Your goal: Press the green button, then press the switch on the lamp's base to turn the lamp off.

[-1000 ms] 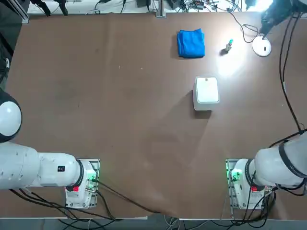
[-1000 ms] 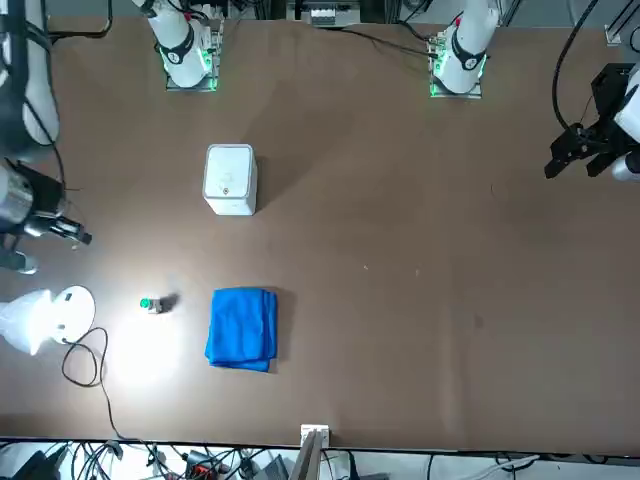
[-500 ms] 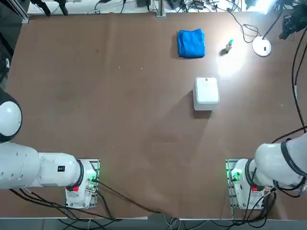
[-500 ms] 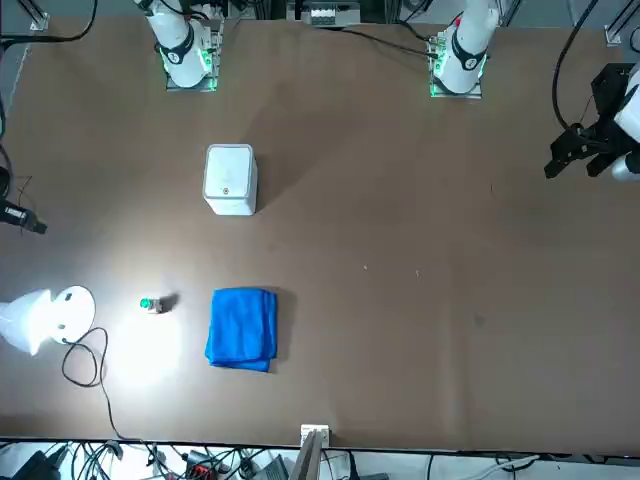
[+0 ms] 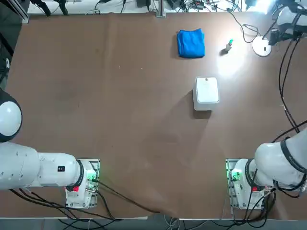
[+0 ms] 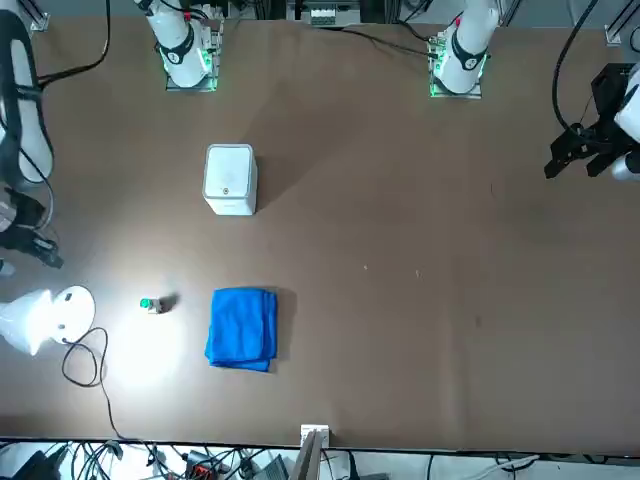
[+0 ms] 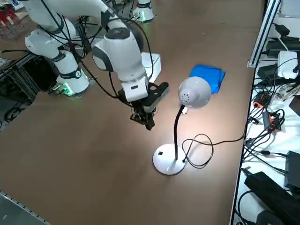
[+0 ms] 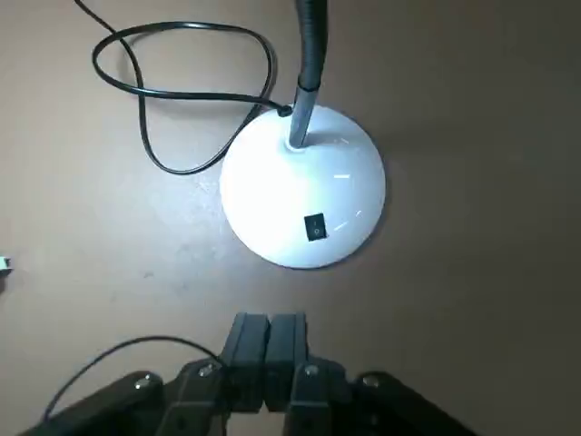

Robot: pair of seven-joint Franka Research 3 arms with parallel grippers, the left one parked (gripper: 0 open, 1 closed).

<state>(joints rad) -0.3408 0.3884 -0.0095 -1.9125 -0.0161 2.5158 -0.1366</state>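
The lamp stands at the table's far right corner with its head [image 7: 194, 92] lit. Its thin black stem rises from the lamp's base [image 8: 302, 186] [image 7: 169, 160] [image 5: 262, 47], a flat white disc. The switch [image 8: 314, 227] [image 7: 160, 152] is a small dark square on that disc. My right gripper [image 8: 268, 341] [image 7: 148, 123] [image 5: 275, 37] [image 6: 42, 257] hovers beside the base, shut and empty, touching nothing. The green button [image 5: 230, 44] [image 6: 148, 304] stands in the lamp's bright patch, between the base and the blue cloth.
A folded blue cloth [image 5: 191, 43] [image 6: 241, 327] lies left of the button. A white square box [image 5: 206, 91] [image 6: 230, 178] sits nearer the robot. The lamp's black cord [image 8: 182, 95] loops on the table beside the base. Cables crowd the far edge.
My right gripper swung out toward the table's right edge, then came back close beside the lamp's base. It has stayed shut. The lamp is still lit.
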